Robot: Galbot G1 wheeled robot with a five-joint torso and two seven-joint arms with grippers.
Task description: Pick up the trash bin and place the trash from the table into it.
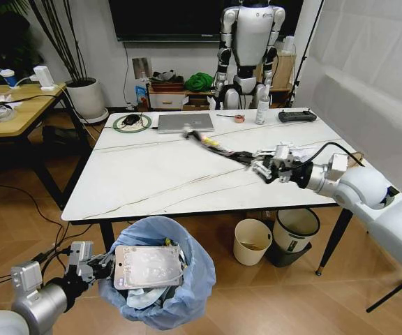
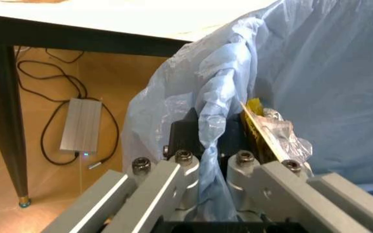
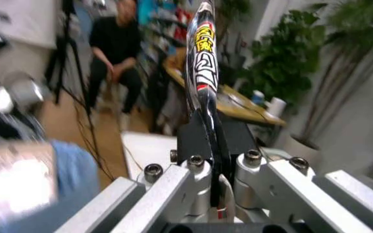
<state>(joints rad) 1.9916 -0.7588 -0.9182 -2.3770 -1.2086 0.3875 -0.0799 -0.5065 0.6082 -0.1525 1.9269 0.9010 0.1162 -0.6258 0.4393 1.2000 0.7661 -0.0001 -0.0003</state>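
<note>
Here the left gripper (image 2: 212,160) pinches the bin (image 1: 160,279) bag's rim. The right gripper (image 1: 265,166), clamped on a long wrapper (image 1: 218,146), could drop it short if released early.

Glossy white arm shells end in silver grippers (image 1: 267,169) (black cables, hex screws at the finger bases).

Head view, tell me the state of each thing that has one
trash bin: held off the floor by its bag rim, partly filled
left pincer: shut on the bin's bag
right pincer: shut on a wrapper
wrapper: lifted above the table
laptop: closed
</note>
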